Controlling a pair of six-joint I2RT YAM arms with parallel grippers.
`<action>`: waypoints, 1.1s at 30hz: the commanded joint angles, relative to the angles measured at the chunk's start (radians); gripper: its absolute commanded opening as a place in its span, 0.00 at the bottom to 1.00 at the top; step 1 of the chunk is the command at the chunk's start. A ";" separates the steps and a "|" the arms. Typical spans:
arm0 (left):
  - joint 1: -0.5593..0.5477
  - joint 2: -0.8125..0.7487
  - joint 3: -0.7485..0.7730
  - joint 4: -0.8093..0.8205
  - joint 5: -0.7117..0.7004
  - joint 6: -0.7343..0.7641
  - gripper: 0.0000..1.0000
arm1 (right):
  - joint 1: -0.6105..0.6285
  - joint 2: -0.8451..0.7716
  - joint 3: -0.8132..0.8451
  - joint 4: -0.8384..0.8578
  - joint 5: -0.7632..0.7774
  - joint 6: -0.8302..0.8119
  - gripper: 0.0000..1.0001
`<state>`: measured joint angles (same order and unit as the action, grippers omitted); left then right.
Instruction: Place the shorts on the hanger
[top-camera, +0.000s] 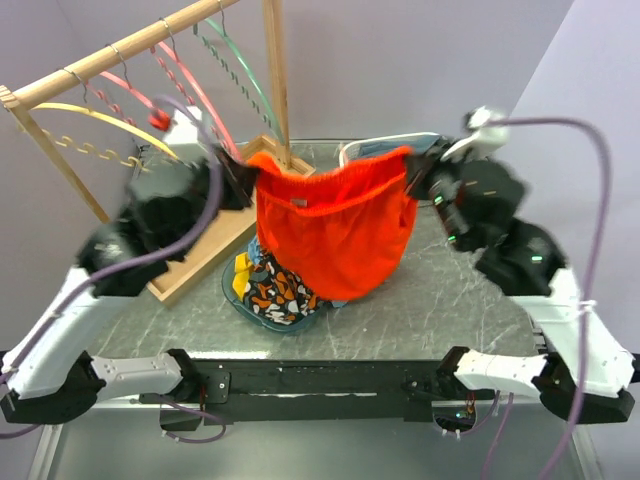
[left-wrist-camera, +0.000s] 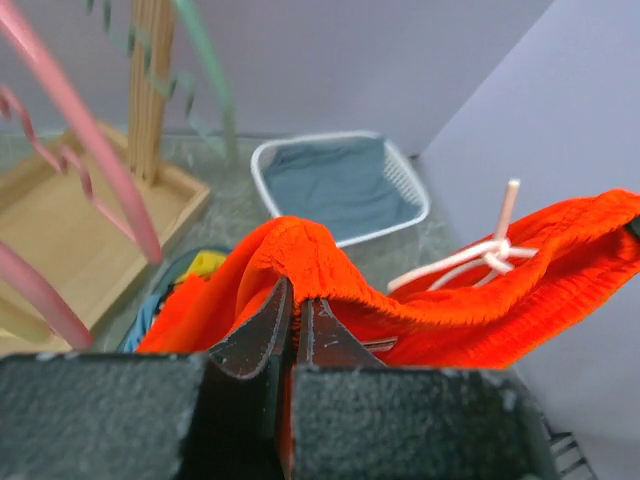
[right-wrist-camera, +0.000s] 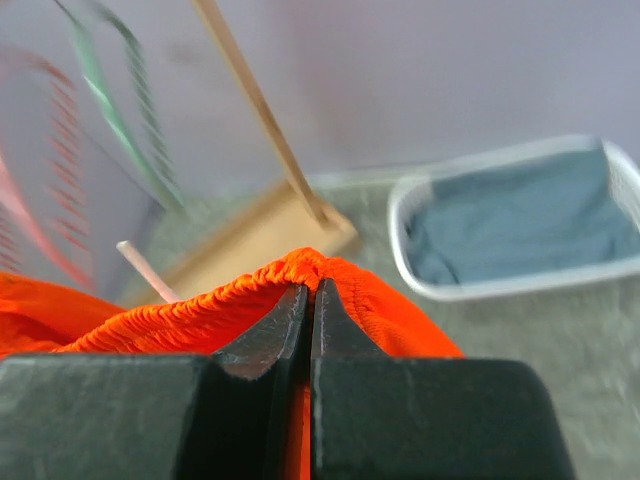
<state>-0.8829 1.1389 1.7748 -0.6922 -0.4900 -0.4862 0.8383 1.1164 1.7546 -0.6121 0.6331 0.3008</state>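
Left wrist view showed our left gripper (left-wrist-camera: 297, 318) with its jaws pinched tight on the elastic waistband of the shorts (left-wrist-camera: 480, 310). The right gripper (right-wrist-camera: 308, 300) was clamped the same way on the opposite waistband corner. Between them we held the orange-red cloth spread in the air, its hem hanging toward 6 o'clock over a patterned garment (top-camera: 272, 295) on the table (top-camera: 450, 310). A white drawstring (left-wrist-camera: 470, 262) dangled at 3 o'clock from the left jaws. At 11 o'clock from the shorts, apart from them, the hanger (left-wrist-camera: 210, 70) hung on a wooden rack (top-camera: 110, 60). A white basket (left-wrist-camera: 405, 180) sat at 12 o'clock.
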 joint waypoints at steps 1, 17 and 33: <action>0.004 -0.069 -0.305 0.058 -0.042 -0.124 0.01 | -0.039 -0.088 -0.265 0.078 -0.038 0.101 0.00; 0.004 -0.145 -0.613 0.169 0.257 -0.122 0.48 | -0.076 -0.070 -0.673 0.166 -0.268 0.228 0.00; 0.149 0.184 0.098 0.120 0.099 -0.063 0.64 | -0.077 -0.049 -0.675 0.149 -0.280 0.233 0.00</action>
<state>-0.8379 1.2232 1.7336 -0.5877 -0.3500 -0.5690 0.7670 1.0695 1.0470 -0.4965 0.3656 0.5217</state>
